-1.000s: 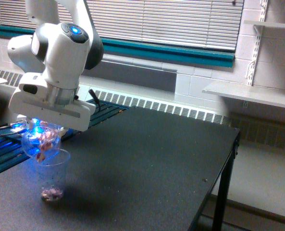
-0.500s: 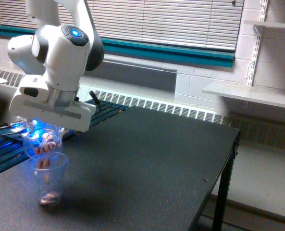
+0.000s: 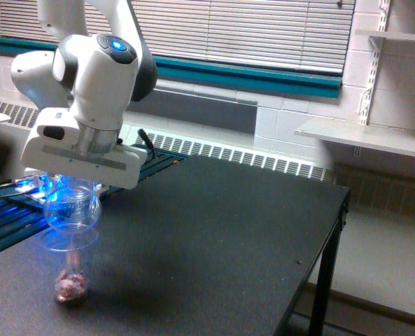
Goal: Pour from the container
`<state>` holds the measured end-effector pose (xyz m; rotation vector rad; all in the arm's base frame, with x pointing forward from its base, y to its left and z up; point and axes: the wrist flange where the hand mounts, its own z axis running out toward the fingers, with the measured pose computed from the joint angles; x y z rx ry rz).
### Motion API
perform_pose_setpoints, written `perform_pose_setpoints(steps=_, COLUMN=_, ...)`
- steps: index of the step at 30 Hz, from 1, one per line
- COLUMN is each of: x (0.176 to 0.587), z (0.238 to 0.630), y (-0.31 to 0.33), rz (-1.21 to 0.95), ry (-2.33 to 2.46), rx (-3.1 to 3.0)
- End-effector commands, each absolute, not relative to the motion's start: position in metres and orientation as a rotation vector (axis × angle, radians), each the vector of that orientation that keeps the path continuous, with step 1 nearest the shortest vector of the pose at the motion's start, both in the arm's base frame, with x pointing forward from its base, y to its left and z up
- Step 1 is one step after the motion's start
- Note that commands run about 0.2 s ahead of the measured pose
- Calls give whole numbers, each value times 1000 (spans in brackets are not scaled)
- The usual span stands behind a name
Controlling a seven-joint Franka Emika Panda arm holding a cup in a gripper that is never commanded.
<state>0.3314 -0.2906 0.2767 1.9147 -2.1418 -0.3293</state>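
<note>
The wide black bench [image 3: 214, 231] with the matte top carries only one thing, and my white arm hangs over its near corner at the exterior view's left. My pincer [image 3: 73, 189] is under the flat white hand; the fingers are hidden in blue glow, but I judge they are clamped on the clear thin-walled tapered plastic cup [image 3: 71, 206], which I hold tipped over, just above the second clear plastic cup [image 3: 70, 262]. This second cup stands upright on the bench and has small pinkish-brown pieces [image 3: 71, 283] at its bottom.

My cup looks almost empty now. The risk I see is the lower cup: it is light and thin, so if my cup touches its rim when I turn back, it can fall and spill. Also a last piece could drop outside.
</note>
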Motion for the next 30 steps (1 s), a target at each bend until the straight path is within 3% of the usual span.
perform_pose_setpoints(steps=1, x=338, z=281, y=-288, rz=-327, ry=-2118, rx=1951)
perform_pose_setpoints(steps=30, x=341, z=308, y=-275, rz=-202, ry=-2123, rx=1982)
